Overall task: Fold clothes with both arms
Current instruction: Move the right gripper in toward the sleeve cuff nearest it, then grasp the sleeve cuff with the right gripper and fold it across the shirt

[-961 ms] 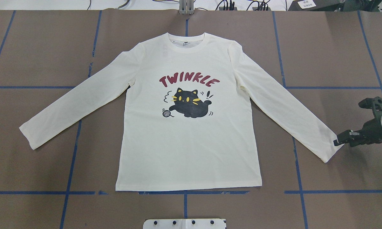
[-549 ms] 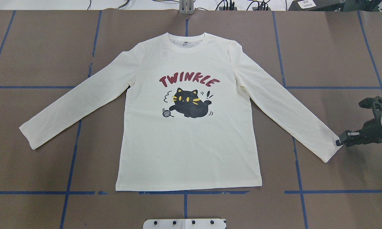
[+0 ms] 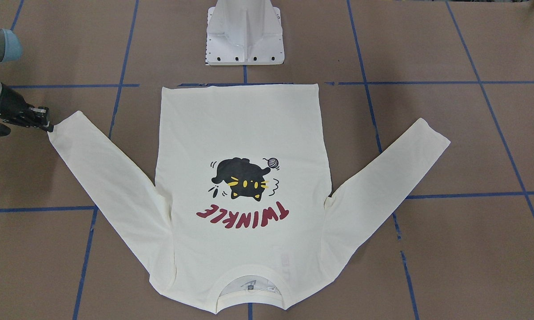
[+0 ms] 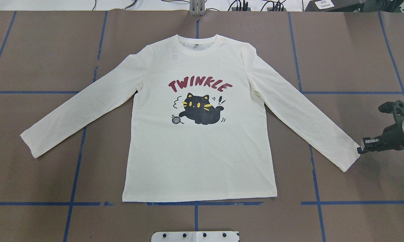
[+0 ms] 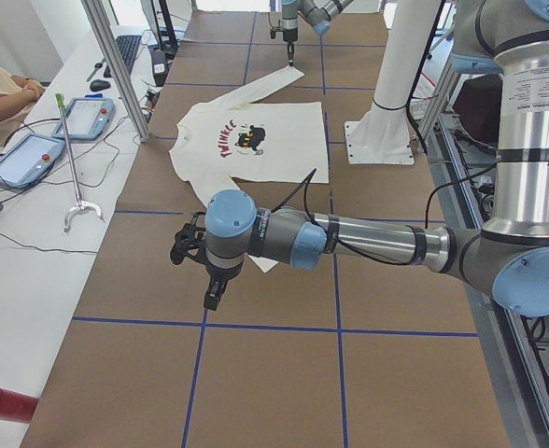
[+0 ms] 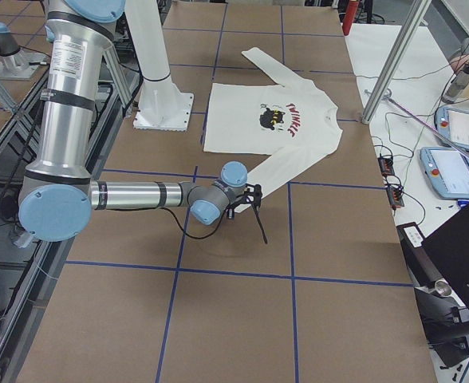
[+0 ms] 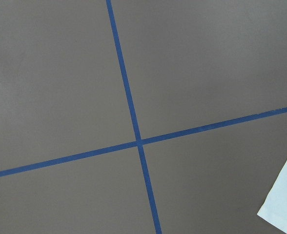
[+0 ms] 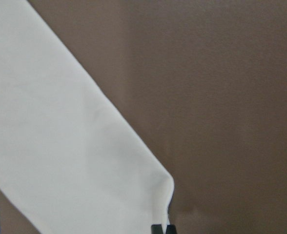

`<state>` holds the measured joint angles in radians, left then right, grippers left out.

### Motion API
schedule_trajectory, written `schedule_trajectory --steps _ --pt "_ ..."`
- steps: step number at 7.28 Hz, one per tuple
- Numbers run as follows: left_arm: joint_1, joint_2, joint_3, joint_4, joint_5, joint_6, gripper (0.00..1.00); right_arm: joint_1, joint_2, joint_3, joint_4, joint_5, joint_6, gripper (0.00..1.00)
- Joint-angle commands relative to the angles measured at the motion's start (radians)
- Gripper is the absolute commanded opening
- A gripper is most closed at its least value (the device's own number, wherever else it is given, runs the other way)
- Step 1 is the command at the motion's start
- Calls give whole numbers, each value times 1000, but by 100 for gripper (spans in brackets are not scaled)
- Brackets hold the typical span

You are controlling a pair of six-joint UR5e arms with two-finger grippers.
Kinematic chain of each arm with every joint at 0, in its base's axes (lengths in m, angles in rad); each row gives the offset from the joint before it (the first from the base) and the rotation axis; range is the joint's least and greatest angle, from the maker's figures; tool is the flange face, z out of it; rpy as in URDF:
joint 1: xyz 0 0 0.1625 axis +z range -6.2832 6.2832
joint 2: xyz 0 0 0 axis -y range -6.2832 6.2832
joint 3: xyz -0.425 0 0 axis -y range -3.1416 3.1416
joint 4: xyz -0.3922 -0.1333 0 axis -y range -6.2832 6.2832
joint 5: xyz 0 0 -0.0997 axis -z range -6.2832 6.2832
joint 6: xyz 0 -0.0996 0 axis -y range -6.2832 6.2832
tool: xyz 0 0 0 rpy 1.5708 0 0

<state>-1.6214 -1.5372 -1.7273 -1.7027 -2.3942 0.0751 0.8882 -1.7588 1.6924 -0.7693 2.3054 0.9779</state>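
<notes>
Overhead exterior showed the right gripper (image 4: 359,150), jaws seemingly pinched on a mere corner of the T-shirt (image 4: 202,161) cuff (image 4: 350,158), liable to slip when lifted.

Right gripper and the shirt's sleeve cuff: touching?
Touching. In the right wrist view the sleeve cuff meets the right gripper with no table showing between; overhead, the tip sits at the cuff's edge.

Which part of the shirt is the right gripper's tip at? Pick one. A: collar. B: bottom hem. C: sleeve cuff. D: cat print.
C: in the overhead view the right gripper sits right at the sleeve cuff, the outermost end of the shirt.
</notes>
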Motion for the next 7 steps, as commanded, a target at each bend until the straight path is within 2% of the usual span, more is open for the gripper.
schedule_trajectory --steps 1,2,3,4,5,6,7 --pt "0 -1 -8 0 0 -1 100 1 107 85 -13 8 208 0" --pt "0 -1 -9 -3 -2 -3 100 -2 234 67 -22 2 349 0" --pt "3 -3 -8 -8 -8 -3 100 -5 395 40 -80 -1 480 0" --pt "3 -3 -9 -17 -13 -3 100 -14 576 6 -187 -6 563 0" --pt "3 -4 -3 -41 -13 -17 100 -52 745 -38 -308 -55 614 0" --pt "3 -3 -2 -75 -13 -18 100 -122 924 -128 -365 -211 672 0" --pt "3 -3 -3 -77 -11 -20 100 -202 1038 -216 -361 -333 691 0"
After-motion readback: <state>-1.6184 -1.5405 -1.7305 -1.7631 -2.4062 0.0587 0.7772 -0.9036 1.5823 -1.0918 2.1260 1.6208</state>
